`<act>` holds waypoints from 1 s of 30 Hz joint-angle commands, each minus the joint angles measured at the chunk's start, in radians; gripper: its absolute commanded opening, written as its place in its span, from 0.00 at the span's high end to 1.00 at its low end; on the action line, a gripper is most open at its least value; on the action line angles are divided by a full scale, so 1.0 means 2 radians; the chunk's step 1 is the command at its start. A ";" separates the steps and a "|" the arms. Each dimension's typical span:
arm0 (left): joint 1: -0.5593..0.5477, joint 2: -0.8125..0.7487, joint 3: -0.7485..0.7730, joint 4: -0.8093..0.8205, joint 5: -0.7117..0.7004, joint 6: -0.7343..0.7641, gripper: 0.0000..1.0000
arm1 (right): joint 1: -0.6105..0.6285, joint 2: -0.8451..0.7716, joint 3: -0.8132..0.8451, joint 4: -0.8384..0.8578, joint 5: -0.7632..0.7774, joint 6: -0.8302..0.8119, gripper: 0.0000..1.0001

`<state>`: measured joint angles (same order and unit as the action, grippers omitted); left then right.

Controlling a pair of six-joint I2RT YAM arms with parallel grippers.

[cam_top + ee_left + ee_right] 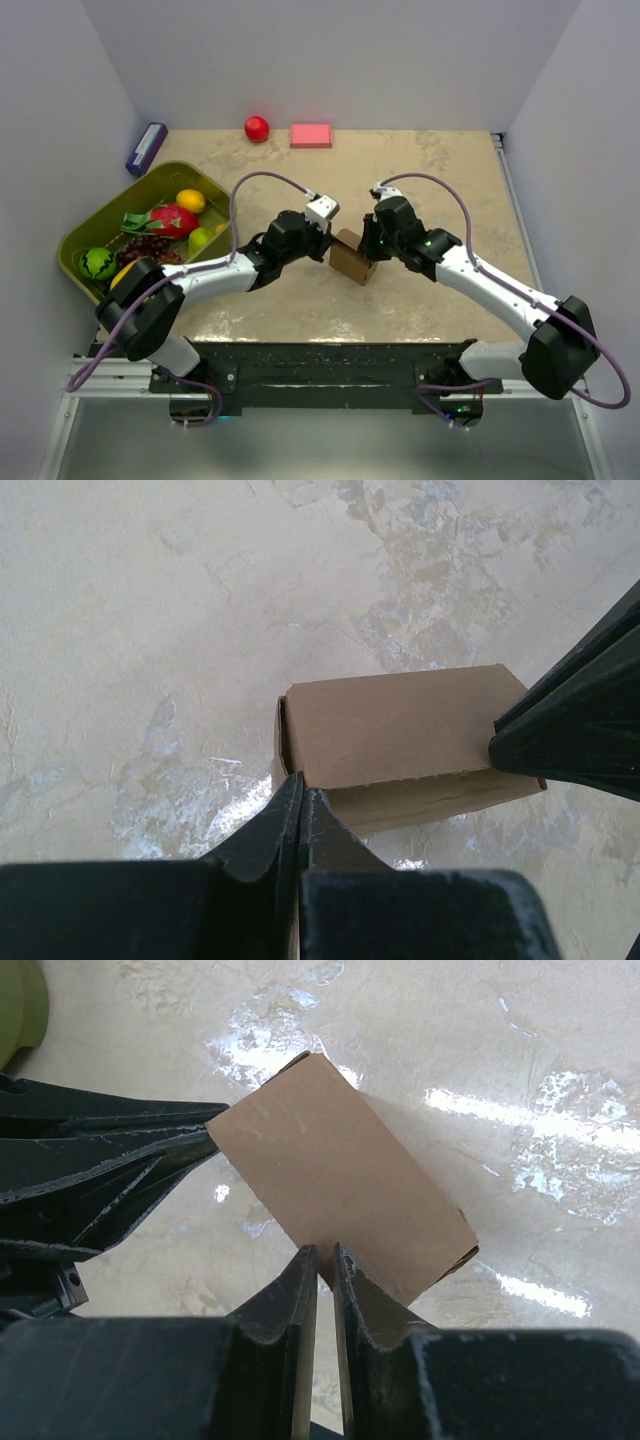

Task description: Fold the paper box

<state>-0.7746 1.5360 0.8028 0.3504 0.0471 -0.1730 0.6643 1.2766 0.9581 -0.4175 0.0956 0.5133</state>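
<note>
The table carries a green tray of fruit at its left side, and every place here is reckoned from that tray. To the right of the tray, well apart from it and about mid-table, sits the paper box. It already stands as a small brown carton rather than a flat sheet, with its broad top panel lying closed, so the folding looks mostly done. On the end facing the tray a dark slit shows along the side wall, and the corner farthest from the tray gapes a little. What seems left is to press or tuck those ends home. The left gripper reaches in between tray and box, its jaws fully closed, tips set against the box's near tray-side corner and pinching the carton's edge. The right gripper comes at the box from the side away from the tray, its jaws a narrow slit apart with the tips at the carton's edge. Whether cardboard is nipped between them cannot be told.
</note>
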 commanded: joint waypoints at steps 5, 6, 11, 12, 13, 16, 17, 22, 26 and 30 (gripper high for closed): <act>-0.005 -0.023 -0.015 -0.044 0.008 -0.020 0.87 | -0.002 0.010 -0.010 0.000 0.017 0.020 0.85; -0.005 -0.029 -0.014 -0.045 0.008 -0.020 0.84 | -0.003 0.010 -0.011 0.000 0.017 0.021 0.85; -0.005 -0.045 -0.011 -0.055 0.017 -0.019 0.69 | -0.002 0.014 -0.018 0.005 0.017 0.028 0.85; -0.005 -0.050 -0.010 -0.058 0.019 -0.019 0.66 | -0.003 0.016 -0.020 0.008 0.016 0.028 0.85; -0.005 -0.052 -0.010 -0.061 0.020 -0.019 0.65 | -0.003 0.016 -0.021 0.009 0.015 0.029 0.85; -0.005 -0.060 -0.009 -0.072 0.031 -0.020 0.59 | -0.003 0.017 -0.026 0.011 0.017 0.030 0.85; -0.005 -0.062 -0.010 -0.076 0.036 -0.020 0.57 | -0.003 0.019 -0.028 0.011 0.019 0.030 0.85; -0.005 -0.074 -0.008 -0.096 0.066 -0.032 0.43 | -0.003 0.022 -0.031 0.012 0.017 0.031 0.85; 0.005 -0.085 0.000 -0.095 0.092 -0.056 0.40 | -0.003 0.023 -0.034 0.015 0.017 0.031 0.85; 0.043 -0.080 0.010 -0.059 0.115 -0.084 0.47 | -0.003 0.025 -0.037 0.015 0.017 0.030 0.85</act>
<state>-0.7578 1.3956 0.7872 0.1509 0.2066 -0.2657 0.6609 1.3052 0.9127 -0.3729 0.1108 0.5694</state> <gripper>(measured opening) 0.556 0.149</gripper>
